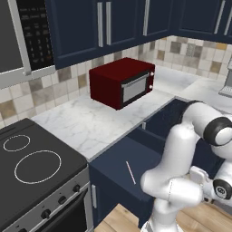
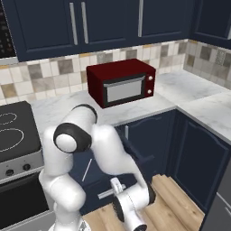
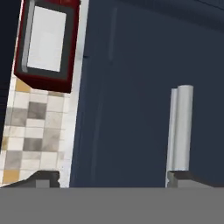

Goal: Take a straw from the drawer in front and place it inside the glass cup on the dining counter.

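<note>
One straw (image 1: 130, 172): lies flat on the floor of the open drawer (image 1: 118, 168), about halfway back, angled slightly, clear of the walls. Also seen from the right base (image 2: 87, 169).
Handling: my guess is very light, stiff, slick, thin enough to roll or skate off when nudged. Flat on the floor leaves little under it for fingertips.
Hold point: judgement — pinch across the shaft near the middle, jaws square to its length, tips down to the drawer floor. An end grip would let it swing.
Drawer: pulled out under the counter (image 1: 90, 122), navy inside, nothing else visible in it.
Handle: silver bar (image 3: 180, 129) right in front of my camera, just above one fingertip (image 3: 183, 178).
Gripper (image 3: 113, 181): low at the drawer front; tips stand wide apart with nothing between them, so spread and empty.
Arm: folded low in front of the cabinet.
Counter: red toaster oven (image 1: 122, 81) at the back, stove (image 1: 36, 167) to the left.
Next: likely lift clear of the handle, come over the drawer, drop onto the straw.
Risk: the straw scoots or tips out of a shallow pinch.
</note>
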